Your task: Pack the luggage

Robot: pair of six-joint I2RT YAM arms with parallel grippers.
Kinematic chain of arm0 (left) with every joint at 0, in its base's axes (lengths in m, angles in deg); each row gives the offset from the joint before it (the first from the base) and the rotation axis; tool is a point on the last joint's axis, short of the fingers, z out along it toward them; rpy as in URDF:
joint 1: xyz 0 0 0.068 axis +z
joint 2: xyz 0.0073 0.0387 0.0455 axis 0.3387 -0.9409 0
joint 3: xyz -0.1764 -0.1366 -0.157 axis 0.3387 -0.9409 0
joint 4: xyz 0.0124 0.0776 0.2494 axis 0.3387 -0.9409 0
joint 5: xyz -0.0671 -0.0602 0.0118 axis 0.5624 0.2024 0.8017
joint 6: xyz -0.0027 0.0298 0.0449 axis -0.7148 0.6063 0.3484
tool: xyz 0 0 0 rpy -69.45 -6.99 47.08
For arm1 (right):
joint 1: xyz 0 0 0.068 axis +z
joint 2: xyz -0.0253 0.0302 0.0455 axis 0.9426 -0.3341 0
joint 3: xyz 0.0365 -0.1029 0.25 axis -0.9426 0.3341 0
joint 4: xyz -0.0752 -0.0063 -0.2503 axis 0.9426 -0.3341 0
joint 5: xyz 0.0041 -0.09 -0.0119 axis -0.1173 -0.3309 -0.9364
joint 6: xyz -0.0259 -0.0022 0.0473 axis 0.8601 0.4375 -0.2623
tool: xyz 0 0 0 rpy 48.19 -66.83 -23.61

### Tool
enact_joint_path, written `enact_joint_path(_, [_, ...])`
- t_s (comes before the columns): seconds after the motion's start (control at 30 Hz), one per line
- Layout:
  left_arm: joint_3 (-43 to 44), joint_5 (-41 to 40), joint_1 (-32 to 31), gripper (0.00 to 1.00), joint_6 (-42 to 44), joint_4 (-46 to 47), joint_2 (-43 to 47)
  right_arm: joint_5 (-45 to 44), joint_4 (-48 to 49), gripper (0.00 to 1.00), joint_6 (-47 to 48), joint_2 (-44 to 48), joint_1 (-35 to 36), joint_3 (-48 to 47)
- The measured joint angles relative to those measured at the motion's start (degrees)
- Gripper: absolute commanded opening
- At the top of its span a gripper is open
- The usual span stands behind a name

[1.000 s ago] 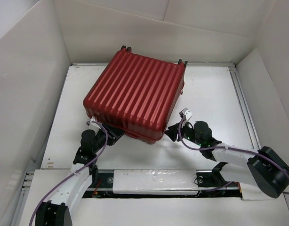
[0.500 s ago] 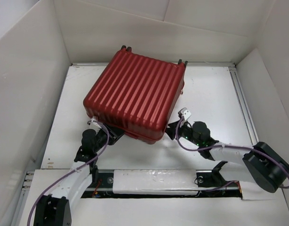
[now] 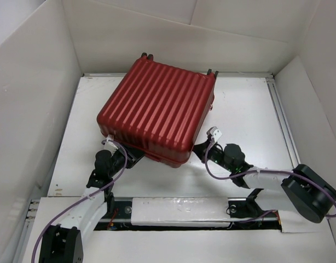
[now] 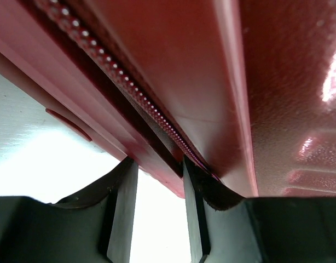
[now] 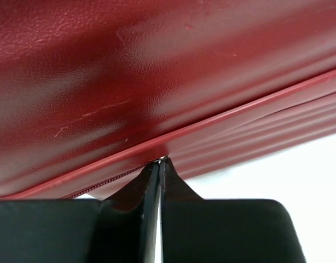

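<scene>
The luggage (image 3: 157,112) lies closed and flat on the table (image 3: 244,109), with its ribbed shell facing up. It sits left of the middle and reaches from the far edge to past the centre of the table. It is turned a little. The ribs run from the far edge toward the near left corner, and the end with the small dark wheels (image 3: 146,56) points to the far edge. From above you see it almost square, so the long axis probably follows the ribs, but the view does not settle this.

Your left gripper (image 3: 131,158) is at about the middle of the luggage's near side, low against it. In the left wrist view its jaws stand narrow. The lip of the lower shell, just under the zipper (image 4: 102,60), sits between the fingertips (image 4: 124,186) and fills the gap, so this pincer holds the luggage by that lip.

Your right gripper (image 3: 200,149) is at the near right corner of the luggage. In the right wrist view its fingers (image 5: 179,192) are pressed almost together, with only a thin slit between them. The tips touch the seam where the two shells meet.
</scene>
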Motion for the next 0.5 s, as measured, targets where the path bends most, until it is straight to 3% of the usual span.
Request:
enact_joint_path(0.23, [0.0, 0.9, 0.37, 0.0, 0.72, 1.99, -1.66, -6.91, 0.11, 0.0, -0.13, 1.01, 4.17, 0.79])
enact_joint_path(0.5, [-0.07, 0.94, 0.39, 0.0, 1.11, 3.39, -2.54, -20.96, -7.72, 0.0, -4.07, 6.29, 16.04, 0.87])
